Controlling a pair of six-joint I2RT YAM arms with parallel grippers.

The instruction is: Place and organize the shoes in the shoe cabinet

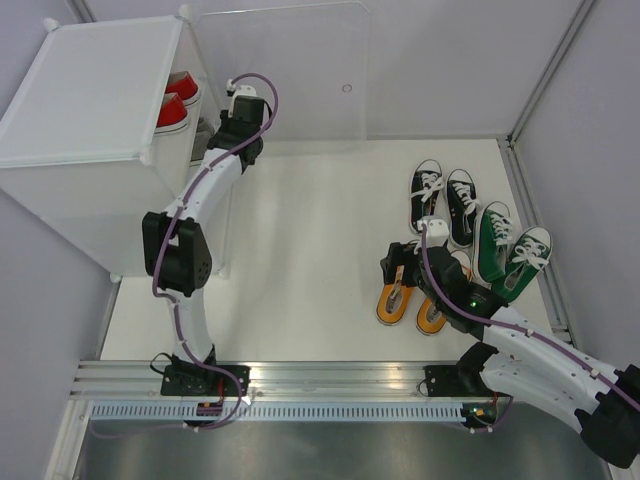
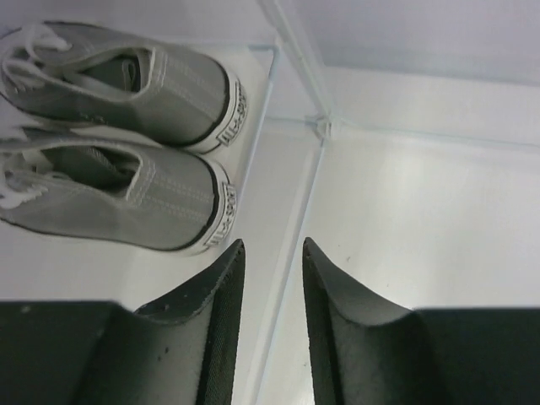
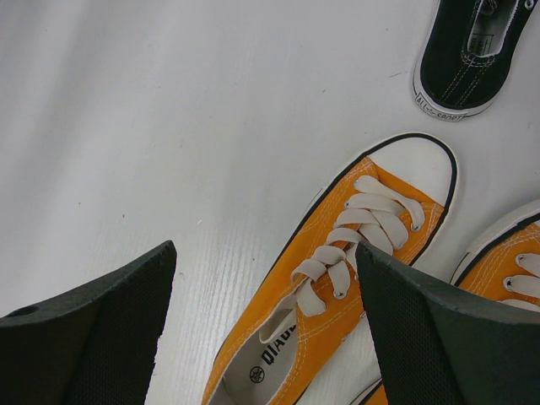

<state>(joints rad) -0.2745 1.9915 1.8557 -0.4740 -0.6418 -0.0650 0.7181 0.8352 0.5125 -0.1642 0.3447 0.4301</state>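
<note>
Judged step: one pair is shelved and the left gripper is still at work at the grey pair.

The grey pair [image 2: 126, 181] sits side by side on a shelf inside the shoe cabinet [image 1: 90, 100], heels outward. The red pair [image 1: 175, 105] shows on another level of it.

The left gripper [image 2: 272, 246] hangs at the cabinet's open front. Its jaws are close together with a narrow gap and grip nothing. The left arm is bent at the elbow, wrist toward the opening.

The right gripper [image 3: 266, 249] hovers well apart from the cabinet, to its right, jaws spread wide over one shoe of the orange pair [image 3: 337, 287]. Its arm reaches forward with the wrist pitched down.

The black pair [image 1: 445, 195] and green pair [image 1: 510, 250] lie just beyond, farther from the cabinet.

Next move, as I judge it: move the left gripper, closed, in toward the grey shoes while the right gripper stays still.
</note>
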